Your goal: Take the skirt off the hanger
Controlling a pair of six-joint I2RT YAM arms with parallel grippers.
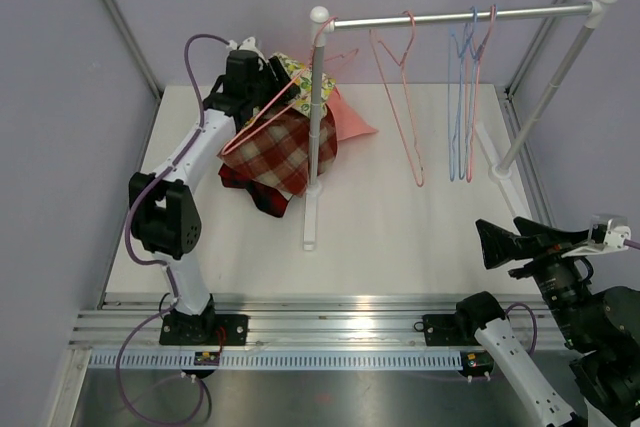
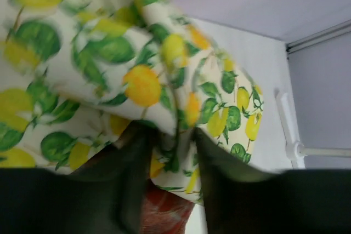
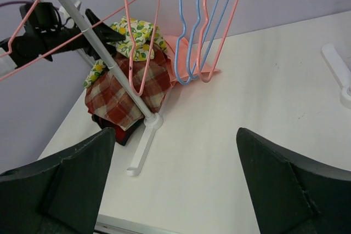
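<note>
A: Two grippers, what've we got?
B: Right gripper (image 3: 176, 135) wide apart, empty. Left gripper (image 2: 170, 138) straddles the lemon-print skirt (image 2: 137, 80) atop the plaid pile (image 1: 285, 147); gripping or not, we can't tell.

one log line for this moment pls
left gripper: on lemon-print fabric atop clothes pile, grip unclear | right gripper: open, near right | pink hanger: on rail's left end
</note>
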